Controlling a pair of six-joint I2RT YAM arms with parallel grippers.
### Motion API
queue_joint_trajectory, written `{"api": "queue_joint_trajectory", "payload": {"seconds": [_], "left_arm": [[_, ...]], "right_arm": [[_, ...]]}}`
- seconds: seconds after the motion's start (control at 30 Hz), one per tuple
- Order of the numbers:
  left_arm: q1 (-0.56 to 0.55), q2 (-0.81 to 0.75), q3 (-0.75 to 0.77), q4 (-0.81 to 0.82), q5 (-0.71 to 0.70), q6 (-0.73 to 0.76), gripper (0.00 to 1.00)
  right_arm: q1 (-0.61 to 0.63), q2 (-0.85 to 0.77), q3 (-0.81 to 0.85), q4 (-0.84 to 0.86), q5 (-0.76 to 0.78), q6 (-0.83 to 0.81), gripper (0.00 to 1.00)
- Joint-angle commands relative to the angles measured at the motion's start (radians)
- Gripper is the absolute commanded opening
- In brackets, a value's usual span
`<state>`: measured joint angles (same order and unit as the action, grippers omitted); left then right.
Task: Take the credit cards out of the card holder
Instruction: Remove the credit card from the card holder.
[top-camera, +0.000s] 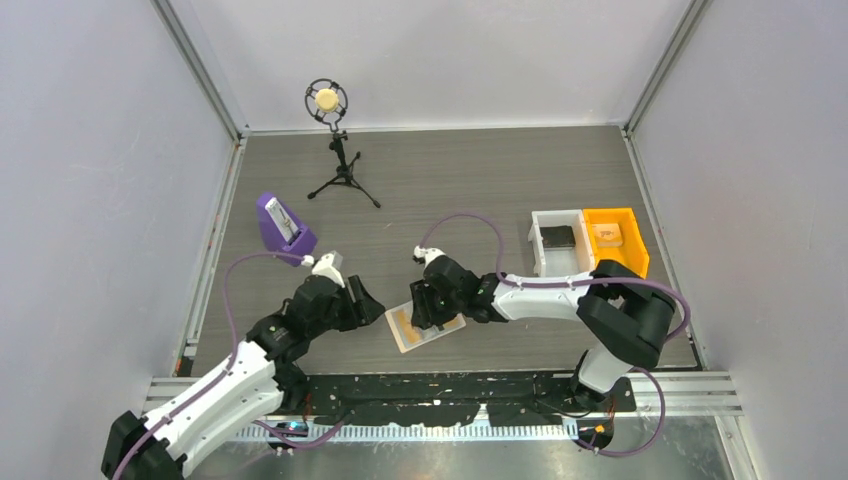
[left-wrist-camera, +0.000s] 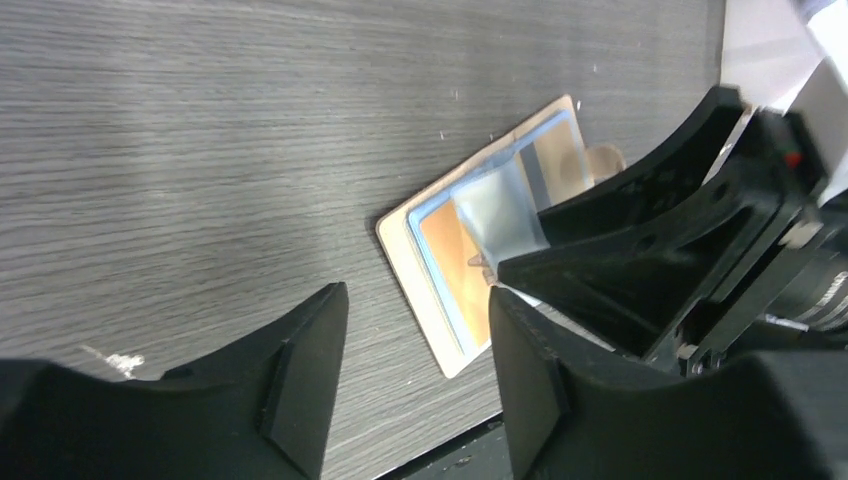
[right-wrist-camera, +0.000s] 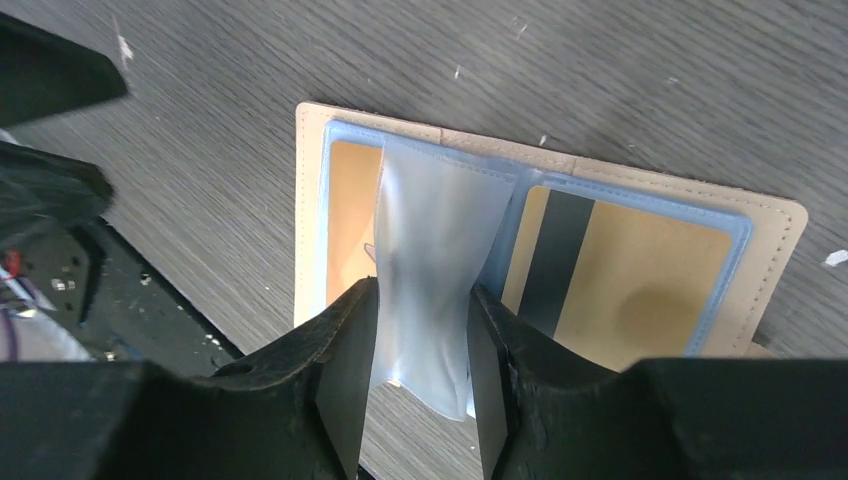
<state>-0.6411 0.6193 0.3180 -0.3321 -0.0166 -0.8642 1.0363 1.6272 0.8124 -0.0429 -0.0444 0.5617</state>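
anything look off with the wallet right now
Yes. The card holder lies open, and its clear middle sleeve stands up buckled, squeezed in the right gripper instead of lying flat. The credit cards sit in their pockets.

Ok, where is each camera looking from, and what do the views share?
Top external: above and behind, looking down at the table; both arms show, left gripper and right gripper at the card holder.
Left wrist: low over the table, facing the open card holder; own fingers at bottom, right gripper intruding.
Right wrist: straight down on the holder; own fingers either side of its clear sleeve.
Shared: all three see the card holder.
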Motion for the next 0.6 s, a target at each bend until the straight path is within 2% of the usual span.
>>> {"api": "queue_joint_trajectory", "payload": {"seconds": [0.0, 0.37, 0.57], "left_arm": [[0.002, 0.064, -0.026, 0.169, 0.106, -0.013, 0.52], [0.002, 0.268, 0.0, 0.357, 0.216, -0.003, 0.27], [0.003, 0.398, 0.035, 0.385, 0.242, -0.005, 0.2]], "right_arm": [[-0.058, -0.054, -0.064, 0.164, -0.139, 0.08, 0.44], [-0.115, -0.04, -0.16, 0.371, -0.285, 0.185, 0.4], [-0.131, -0.038, -0.199, 0.44, -0.321, 0.222, 0.4]]}}
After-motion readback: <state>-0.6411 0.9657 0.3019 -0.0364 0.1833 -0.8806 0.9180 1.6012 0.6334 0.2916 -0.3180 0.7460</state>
